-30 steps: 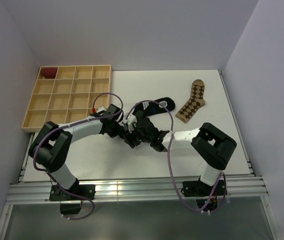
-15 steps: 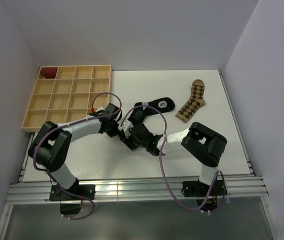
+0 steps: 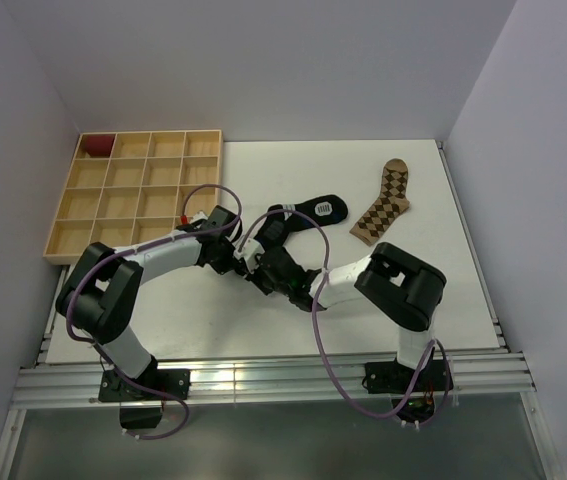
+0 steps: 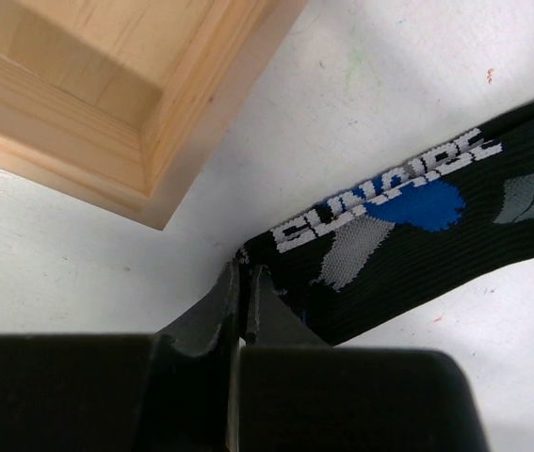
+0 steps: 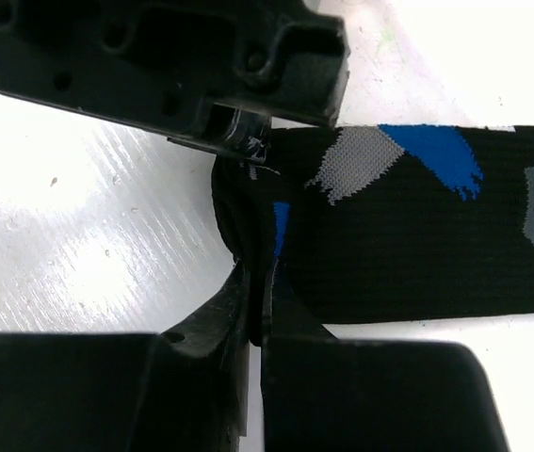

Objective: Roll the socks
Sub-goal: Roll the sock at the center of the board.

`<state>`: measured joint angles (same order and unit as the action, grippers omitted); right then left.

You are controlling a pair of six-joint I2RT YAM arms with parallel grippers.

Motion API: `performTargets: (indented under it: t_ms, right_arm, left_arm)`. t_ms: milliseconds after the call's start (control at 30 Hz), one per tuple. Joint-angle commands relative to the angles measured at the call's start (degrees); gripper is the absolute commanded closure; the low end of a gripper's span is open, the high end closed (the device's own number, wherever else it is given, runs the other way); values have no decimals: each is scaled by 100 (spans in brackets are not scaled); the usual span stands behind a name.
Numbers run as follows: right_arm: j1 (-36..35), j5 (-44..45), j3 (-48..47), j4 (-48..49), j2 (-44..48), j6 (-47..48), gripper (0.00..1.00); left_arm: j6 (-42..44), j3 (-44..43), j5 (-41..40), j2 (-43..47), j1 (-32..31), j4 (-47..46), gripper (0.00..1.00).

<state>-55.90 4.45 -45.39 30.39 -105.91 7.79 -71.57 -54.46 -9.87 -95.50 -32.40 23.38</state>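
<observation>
The black sock (image 3: pixel 308 213) with blue and grey patches lies stretched across the middle of the table. Its near end sits between the two grippers. My left gripper (image 4: pixel 244 271) is shut on the corner of the black sock (image 4: pixel 417 235). My right gripper (image 5: pixel 259 268) is shut on the folded edge of the black sock (image 5: pixel 408 235), right beside the left gripper's body (image 5: pixel 201 66). In the top view both grippers (image 3: pixel 256 268) meet at that end. The tan argyle sock (image 3: pixel 383 203) lies flat at the back right, apart from both arms.
A wooden compartment tray (image 3: pixel 138 195) stands at the back left, its corner (image 4: pixel 153 141) close to the left gripper. A small dark red bundle (image 3: pixel 96 146) sits in its far-left cell. White walls close in the table on three sides.
My right gripper has moved left to the sock's near end and shut on its edge. The left gripper has stayed shut on the sock.
</observation>
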Motion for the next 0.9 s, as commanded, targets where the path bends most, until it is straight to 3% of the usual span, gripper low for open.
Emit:
performTargets:
  t_ms: [0,67,200,400,600,867]
  right_arm:
    - [17,-328,-67,-498,-79,-93,100]
    - [158,-662,-137,-744,8,-216,100]
    - [579,-1699,-400,-1403,88,-550,100]
    - [1274,-3412,-988,-2071,-227,-1051,100]
    - [1616,-4258,-1525,-2625,-676,-1324,100]
    - [2100,-5182,-1781,-2451,-1195,-2492,100]
  left_arm:
    - [91,-135,205,-4,6,27,100]
    - [73,-109,196,84,32,-61,99]
    - [38,-48,91,330,76,-228,83]
    - [90,216,-103,901,103,-702,71]
    - [170,664,-200,1402,103,-1290,60]
    - [170,1850,11,2264,103,-2117,57]
